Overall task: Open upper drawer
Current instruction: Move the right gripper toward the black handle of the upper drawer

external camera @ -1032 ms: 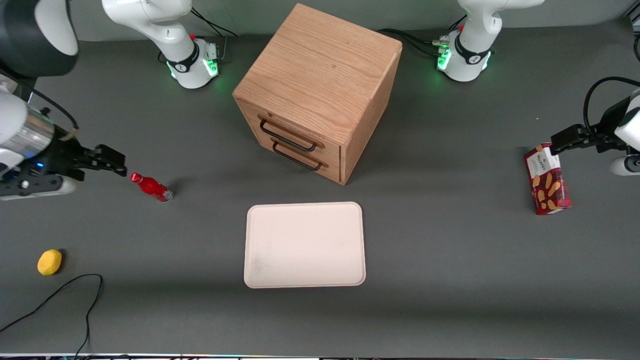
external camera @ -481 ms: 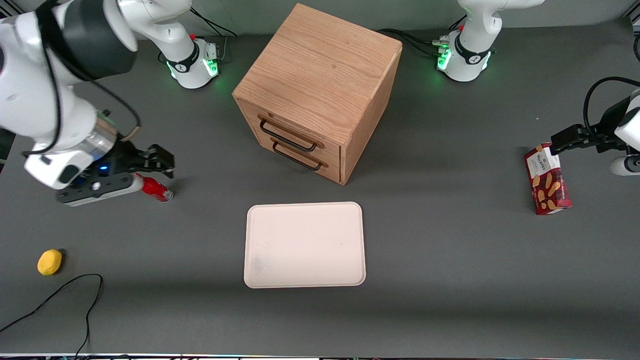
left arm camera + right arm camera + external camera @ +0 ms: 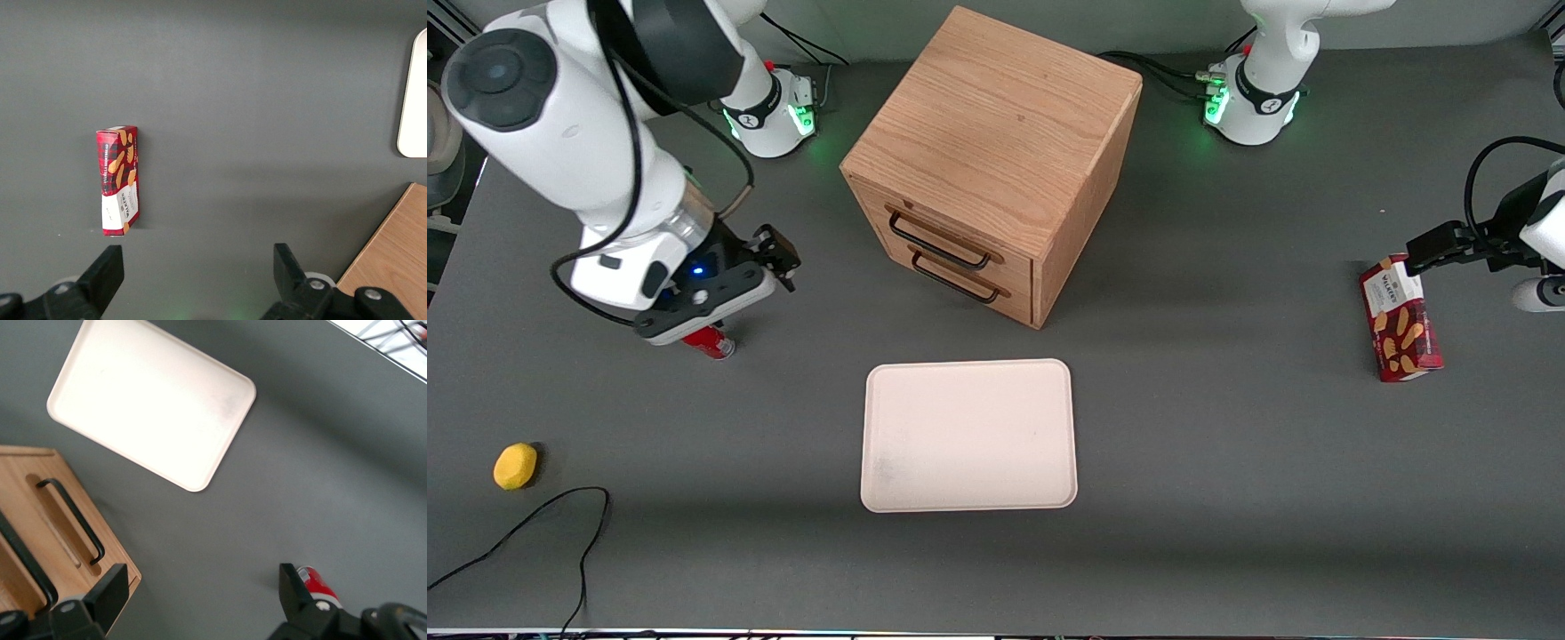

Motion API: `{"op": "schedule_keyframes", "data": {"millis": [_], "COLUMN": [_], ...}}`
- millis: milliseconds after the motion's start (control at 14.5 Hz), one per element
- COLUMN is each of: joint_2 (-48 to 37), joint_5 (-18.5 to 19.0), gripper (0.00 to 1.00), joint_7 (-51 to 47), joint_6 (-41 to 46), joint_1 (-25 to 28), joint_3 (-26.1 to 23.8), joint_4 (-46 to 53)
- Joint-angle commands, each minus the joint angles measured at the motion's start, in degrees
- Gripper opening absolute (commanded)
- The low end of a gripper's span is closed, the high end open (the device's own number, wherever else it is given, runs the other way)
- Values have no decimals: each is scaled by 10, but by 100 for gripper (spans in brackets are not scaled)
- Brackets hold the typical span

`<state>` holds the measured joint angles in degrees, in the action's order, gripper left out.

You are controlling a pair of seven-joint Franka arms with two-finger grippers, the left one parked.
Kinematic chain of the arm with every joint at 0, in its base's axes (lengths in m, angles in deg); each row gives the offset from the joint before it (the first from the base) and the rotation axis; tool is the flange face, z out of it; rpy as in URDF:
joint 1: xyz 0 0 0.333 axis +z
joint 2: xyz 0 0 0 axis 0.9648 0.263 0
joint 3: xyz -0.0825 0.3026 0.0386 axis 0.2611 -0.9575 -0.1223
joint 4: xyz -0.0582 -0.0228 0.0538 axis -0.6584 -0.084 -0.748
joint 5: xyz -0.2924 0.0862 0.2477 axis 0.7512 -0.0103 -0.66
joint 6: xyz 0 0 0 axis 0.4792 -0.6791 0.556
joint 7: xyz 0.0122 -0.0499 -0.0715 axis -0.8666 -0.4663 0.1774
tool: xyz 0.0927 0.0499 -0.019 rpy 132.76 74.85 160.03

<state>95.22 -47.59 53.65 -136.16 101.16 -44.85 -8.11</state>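
Note:
The light oak cabinet [image 3: 1005,124] stands at the middle of the table, farther from the front camera than the tray. Its upper drawer [image 3: 871,206] is closed flush, with its black handle [image 3: 935,246] above the lower drawer's handle [image 3: 953,283]. My right gripper [image 3: 781,256] hovers above the table beside the cabinet, toward the working arm's end, apart from the handles. It is open with nothing between its fingers. The right wrist view shows the gripper [image 3: 200,587] over bare table, with the upper drawer's handle [image 3: 30,563] off to one side.
A red bottle [image 3: 711,343] lies under my wrist, mostly hidden. A cream tray [image 3: 969,436] sits nearer the front camera than the cabinet. A yellow lemon [image 3: 515,466] and a black cable [image 3: 560,524] lie toward the working arm's end. A cookie box [image 3: 1400,320] stands toward the parked arm's end.
My right arm has swung in from the table's end toward the cabinet, passing over the red bottle. The drawers and the other objects have not moved.

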Motion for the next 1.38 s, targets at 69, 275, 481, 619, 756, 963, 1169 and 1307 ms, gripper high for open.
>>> {"op": "schedule_keyframes", "data": {"millis": [69, 275, 481, 619, 756, 963, 1169, 1307], "joint_2": [25, 35, 43, 48, 52, 52, 52, 52], "joint_5": [-6, -22, -44, -45, -44, -44, -44, -44], "gripper": [100, 100, 100, 100, 100, 100, 100, 100], "joint_7": [77, 113, 185, 187, 186, 179, 179, 179], "joint_6": [-1, -2, -15, -17, -17, -17, -16, -16], "joint_1": [43, 49, 64, 72, 90, 105, 113, 115], "joint_3": [15, 14, 15, 14, 14, 13, 13, 13], "joint_4": [16, 17, 16, 16, 16, 16, 12, 11]}}
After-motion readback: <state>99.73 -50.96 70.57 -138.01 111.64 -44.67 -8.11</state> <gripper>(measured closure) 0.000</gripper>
